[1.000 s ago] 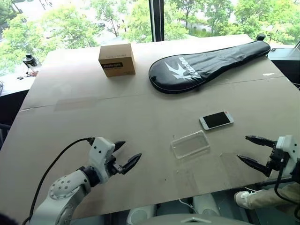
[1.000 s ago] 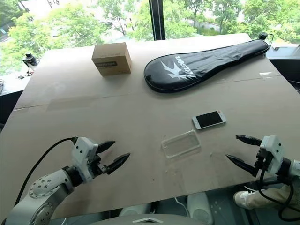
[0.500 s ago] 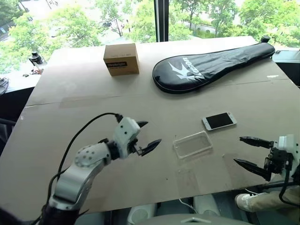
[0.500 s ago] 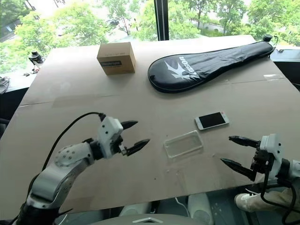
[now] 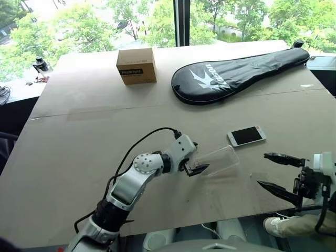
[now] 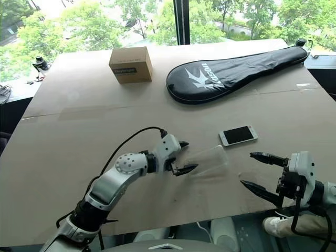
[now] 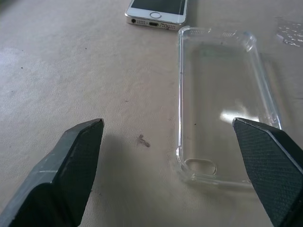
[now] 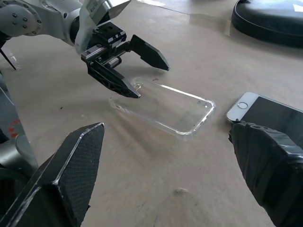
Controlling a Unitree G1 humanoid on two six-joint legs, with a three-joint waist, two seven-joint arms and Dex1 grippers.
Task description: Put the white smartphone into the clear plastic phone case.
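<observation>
The white smartphone (image 5: 247, 135) lies flat, screen up, right of the table's middle. Just in front of it and to its left lies the clear plastic phone case (image 5: 220, 160), hollow side up and with nothing in it. My left gripper (image 5: 199, 156) is open at the case's left end, one of its fingers just over the rim; the left wrist view has the case (image 7: 222, 99) partly between them and the phone (image 7: 157, 10) beyond. My right gripper (image 5: 262, 169) hangs open near the front edge, to the right of the case (image 8: 165, 106), apart from it and the phone (image 8: 270, 113).
A black racket cover (image 5: 236, 68) lies across the far right of the brown table (image 5: 79, 136). A small cardboard box (image 5: 136, 65) stands at the far middle-left. The table's front edge runs close under both arms.
My left arm has swung right and forward from the front left of the table up to the case's left end. The right gripper has shifted a little and risen. Both stay open.
</observation>
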